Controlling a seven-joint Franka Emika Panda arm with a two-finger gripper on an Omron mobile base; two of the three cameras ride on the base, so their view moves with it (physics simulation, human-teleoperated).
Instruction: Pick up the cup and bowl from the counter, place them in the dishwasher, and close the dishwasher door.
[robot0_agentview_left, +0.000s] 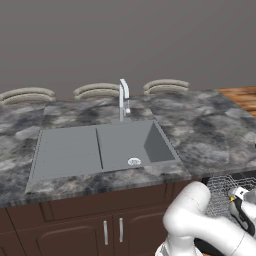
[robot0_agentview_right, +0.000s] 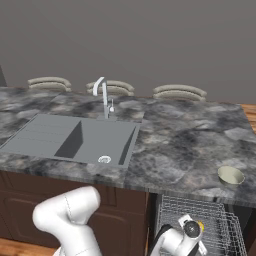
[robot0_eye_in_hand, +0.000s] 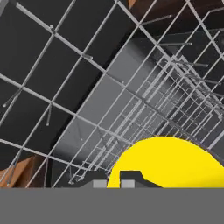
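Gripper (robot0_eye_in_hand: 114, 177) hanging inside the dishwasher rack (robot0_eye_in_hand: 131, 87), fingers (robot0_eye_in_hand: 131, 177) clamping shut on the yellow cup (robot0_eye_in_hand: 168, 162) (its rim pressing against them), bowl (robot0_agentview_right: 230, 175) sitting on the counter (robot0_agentview_right: 180, 135) above the rack.

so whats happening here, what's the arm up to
The arm is reaching down into the pulled-out dishwasher rack below the counter. Its claw is shut on a yellow cup, held over the wire rack. The pale bowl sits on the counter near its front edge, above the rack, not yet loaded.
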